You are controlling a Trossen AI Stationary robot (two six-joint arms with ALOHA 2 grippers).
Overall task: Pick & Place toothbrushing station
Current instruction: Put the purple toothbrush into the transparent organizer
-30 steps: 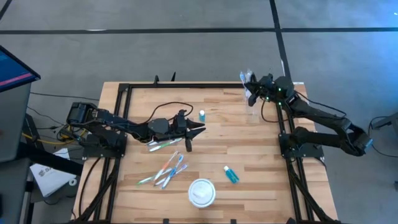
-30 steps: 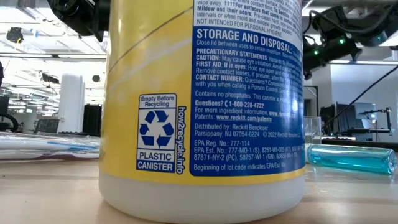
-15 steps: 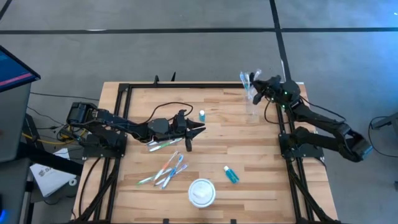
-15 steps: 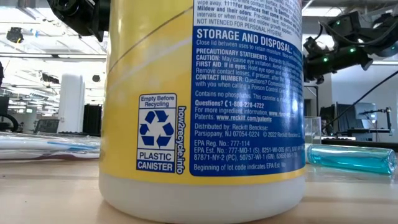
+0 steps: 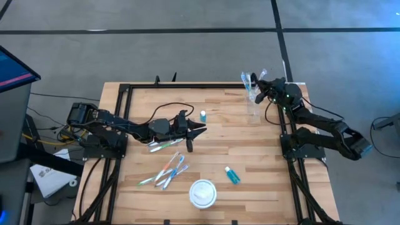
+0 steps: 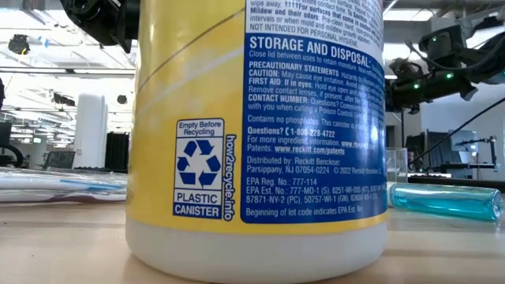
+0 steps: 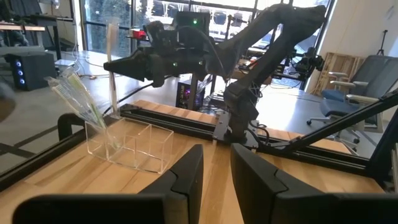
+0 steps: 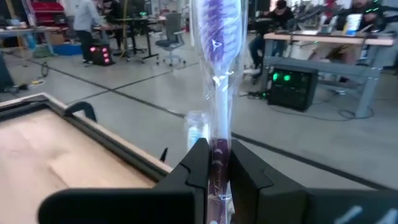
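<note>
Nearest us a canister (image 6: 256,134) fills the low view, with a tube (image 5: 232,175) beside it. Further in, loose brushes (image 5: 167,170) lie by our left gripper (image 5: 201,129), its fingers slightly apart and holding nothing. At the far right corner our right gripper (image 8: 214,163) pinches a wrapped purple brush (image 8: 216,74) above the clear holder (image 7: 129,145).
</note>
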